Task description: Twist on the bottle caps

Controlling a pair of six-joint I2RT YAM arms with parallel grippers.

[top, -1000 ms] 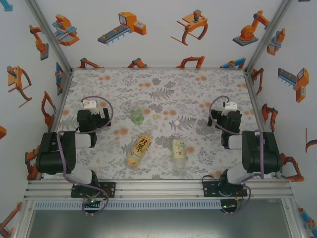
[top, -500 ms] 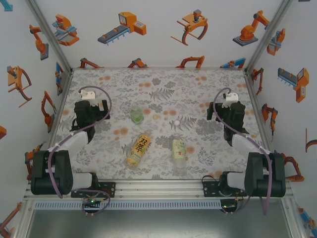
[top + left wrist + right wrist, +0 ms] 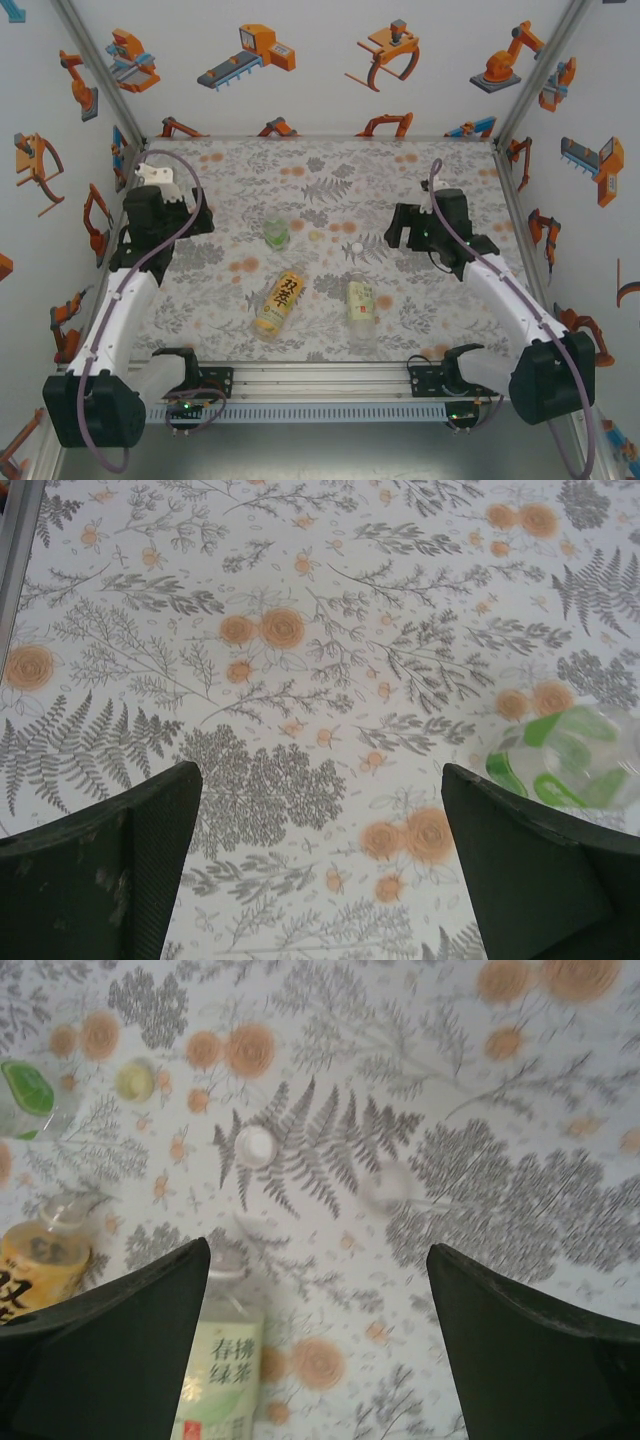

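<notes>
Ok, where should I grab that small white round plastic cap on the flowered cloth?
Probably best pinched across its rim, coming straight down: the small white round plastic cap lies flat and low on the flowered cloth, with only its short side wall to catch.

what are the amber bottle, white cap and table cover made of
Amber bottle: probably plastic, glossy, clear at the neck, printed yellow label. White cap: likely opaque plastic, dull sheen. Table cover: printed sheet, matte, fern-and-flower pattern; cloth or vinyl, cannot tell.
</notes>
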